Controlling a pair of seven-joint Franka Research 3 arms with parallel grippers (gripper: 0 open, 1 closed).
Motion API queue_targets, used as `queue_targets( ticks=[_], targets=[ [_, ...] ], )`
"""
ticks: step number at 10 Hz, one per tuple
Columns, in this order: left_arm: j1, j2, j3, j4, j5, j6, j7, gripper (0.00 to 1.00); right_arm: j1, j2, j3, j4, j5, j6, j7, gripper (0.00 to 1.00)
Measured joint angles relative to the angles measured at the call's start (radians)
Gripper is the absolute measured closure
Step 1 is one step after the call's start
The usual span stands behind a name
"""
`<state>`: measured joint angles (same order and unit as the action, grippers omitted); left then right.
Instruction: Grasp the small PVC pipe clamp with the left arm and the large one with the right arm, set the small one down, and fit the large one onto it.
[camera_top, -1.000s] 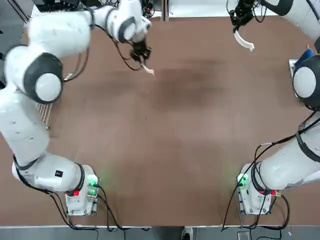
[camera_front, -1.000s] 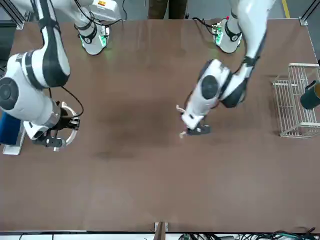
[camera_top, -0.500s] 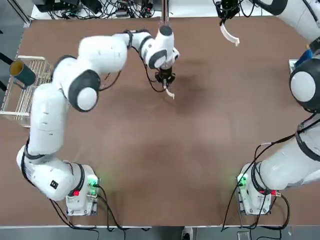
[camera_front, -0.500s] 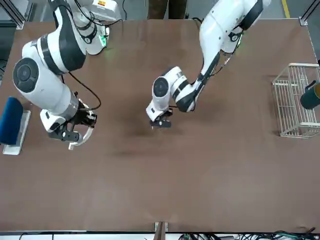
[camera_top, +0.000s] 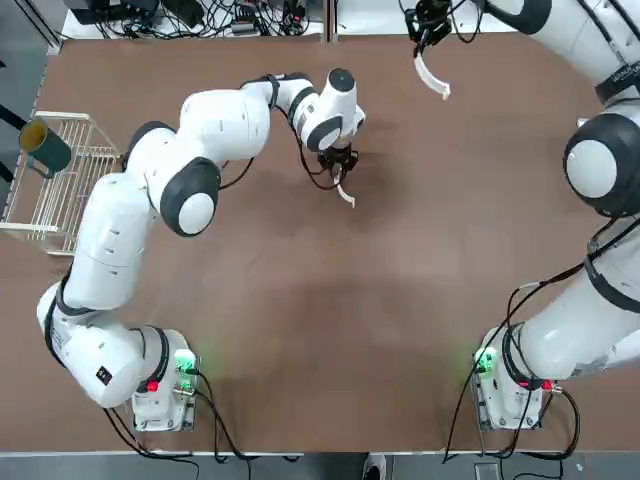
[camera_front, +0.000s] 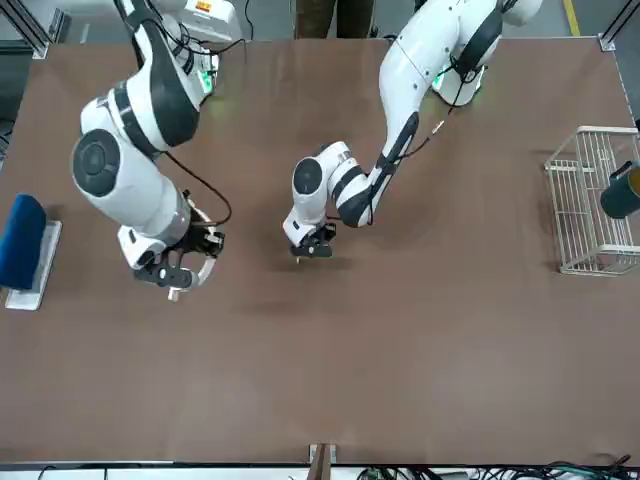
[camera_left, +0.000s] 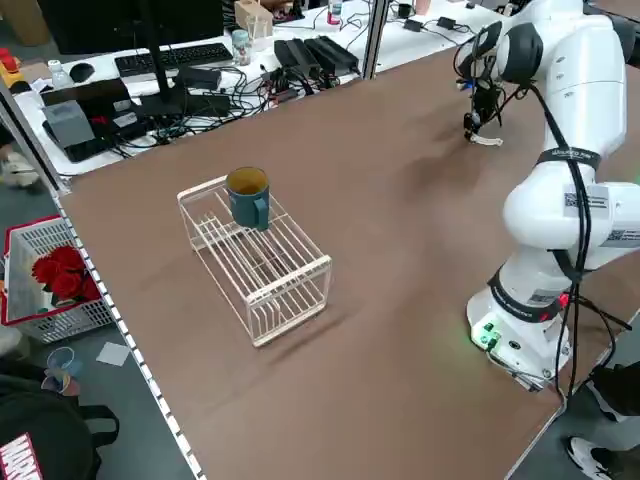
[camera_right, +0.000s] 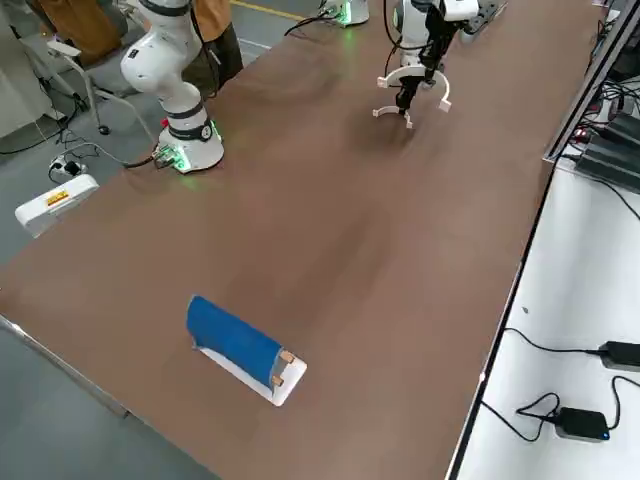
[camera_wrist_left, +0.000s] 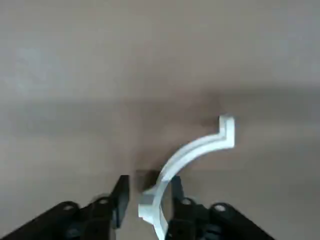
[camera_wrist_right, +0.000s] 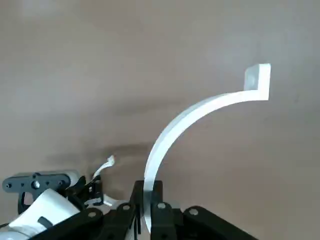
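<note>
The small PVC pipe clamp (camera_top: 345, 194) (camera_wrist_left: 194, 149) sits low at the table's surface in the far middle, the middle of its arc between the fingers of my left gripper (camera_top: 340, 172) (camera_front: 312, 250). In the left wrist view the fingers stand slightly apart, with a thin gap beside the clamp, so the gripper looks open. My right gripper (camera_top: 424, 28) (camera_front: 168, 276) hangs near the table's far edge, shut on the middle of the large clamp's arc. The large clamp curves away from its fingers, apart from the small one.
A wire rack (camera_top: 60, 180) with a teal mug (camera_top: 44, 148) stands at the left edge. A blue roll on a white base (camera_front: 24, 252) (camera_right: 238, 345) lies at the right far corner. Brown tabletop (camera_top: 330, 330) spans the space between the arms.
The left gripper has shifted a little right and lower with the small clamp, and its fingers have parted slightly. The right gripper has carried the large clamp leftward along the far edge.
</note>
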<state>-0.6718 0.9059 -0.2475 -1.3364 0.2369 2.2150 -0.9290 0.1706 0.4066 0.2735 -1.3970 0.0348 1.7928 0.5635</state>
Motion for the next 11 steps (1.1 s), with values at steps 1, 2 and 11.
queue_targets(
  ticks=[1, 2, 11],
  targets=[
    [0.019, -0.018, 0.002, 0.006, 0.0, -0.027, -0.001, 0.39, 0.001, 0.021, 0.028, 0.011, 0.0, 0.019, 0.03, 0.91],
    [0.06, -0.051, -0.007, 0.012, -0.003, -0.084, 0.0, 0.22, 0.003, 0.038, 0.05, 0.016, 0.0, 0.043, 0.064, 0.91],
    [0.84, -0.442, -0.326, -0.082, -0.012, -0.42, 0.384, 0.01, 0.286, 0.296, 0.097, 0.017, -0.18, 0.284, 0.344, 0.91]
  ],
)
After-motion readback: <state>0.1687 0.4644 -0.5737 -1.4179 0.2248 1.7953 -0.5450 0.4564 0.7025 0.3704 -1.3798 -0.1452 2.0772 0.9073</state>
